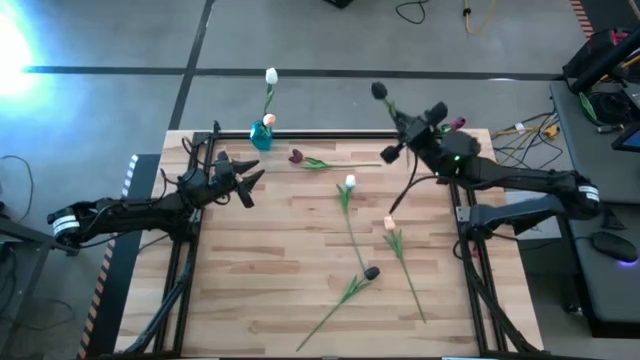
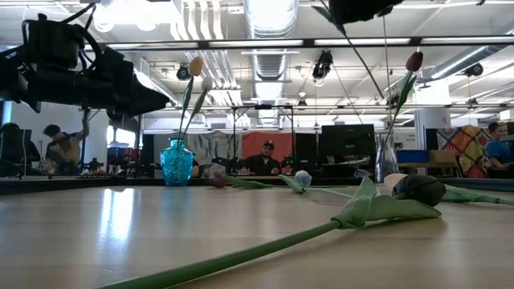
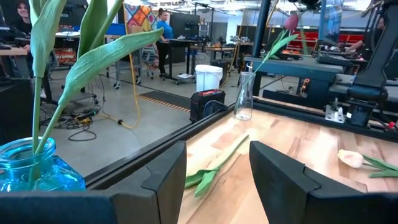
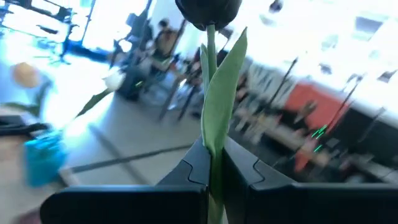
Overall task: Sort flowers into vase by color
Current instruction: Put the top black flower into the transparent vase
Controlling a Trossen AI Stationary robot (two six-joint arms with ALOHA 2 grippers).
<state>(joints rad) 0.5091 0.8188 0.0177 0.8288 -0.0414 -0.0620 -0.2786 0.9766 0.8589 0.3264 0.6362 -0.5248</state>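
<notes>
Glossy blue glass vase (image 2: 177,163) on smooth wooden table (image 1: 290,270).

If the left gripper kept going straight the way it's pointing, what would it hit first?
Probably the dark purple tulip lying on the table just ahead of the open left gripper. Past it stands the clear glass vase, though depth is hard to judge.

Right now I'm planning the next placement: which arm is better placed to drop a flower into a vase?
The right. Its gripper has its fingers shut on the dark tulip, held up near the clear vase. The left gripper is open and empty, near the blue vase.
</notes>
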